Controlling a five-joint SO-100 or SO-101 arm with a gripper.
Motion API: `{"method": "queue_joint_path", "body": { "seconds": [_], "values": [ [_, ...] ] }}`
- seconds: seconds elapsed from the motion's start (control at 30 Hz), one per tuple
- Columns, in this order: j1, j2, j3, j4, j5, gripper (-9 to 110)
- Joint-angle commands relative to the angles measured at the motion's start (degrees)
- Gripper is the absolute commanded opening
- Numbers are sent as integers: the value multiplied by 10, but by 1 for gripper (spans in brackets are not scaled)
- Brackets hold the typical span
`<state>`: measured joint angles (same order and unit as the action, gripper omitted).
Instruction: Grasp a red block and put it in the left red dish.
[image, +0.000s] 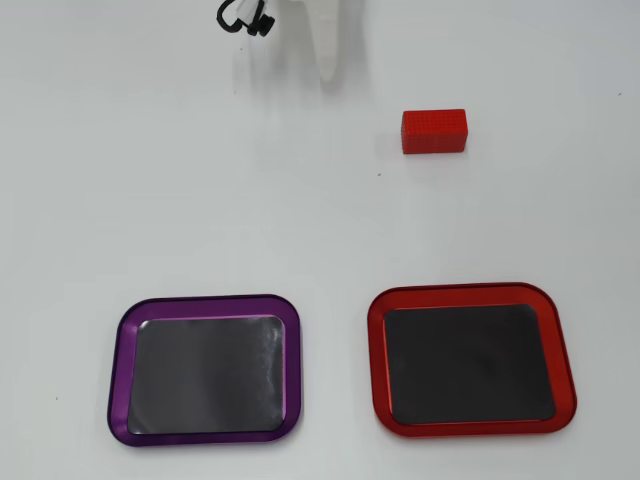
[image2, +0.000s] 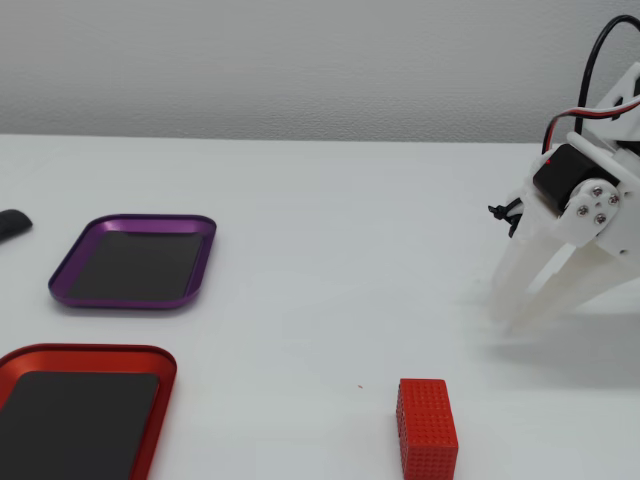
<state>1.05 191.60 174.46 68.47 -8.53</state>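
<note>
Red block (image: 434, 131) sits on bare table (image: 150, 180) well apart from the red dish (image: 470, 299), likely light, rigid, grippy (pinch long sides); gripper (image2: 520, 322) slightly spread, empty.

Gripper (image2: 517, 321): white, pointing down at the table, holding nothing.
Fingers (image2: 508, 282): slightly parted, tips low, in the fixed view.
Wrist: black servo, red and black cables above.

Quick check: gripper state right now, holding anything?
Gripper: open, fingers slightly apart, holding nothing; the red block lies apart from it on the table.
</note>
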Motion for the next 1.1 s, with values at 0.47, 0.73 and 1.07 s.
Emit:
{"method": "queue_joint_path", "body": {
  "seconds": [0.47,0.73,1.07],
  "values": [
    [6,62,-29,-129,64,0],
    [6,-142,-189,-90,115,6],
    [-28,-655,-597,75,162,19]
  ]
}}
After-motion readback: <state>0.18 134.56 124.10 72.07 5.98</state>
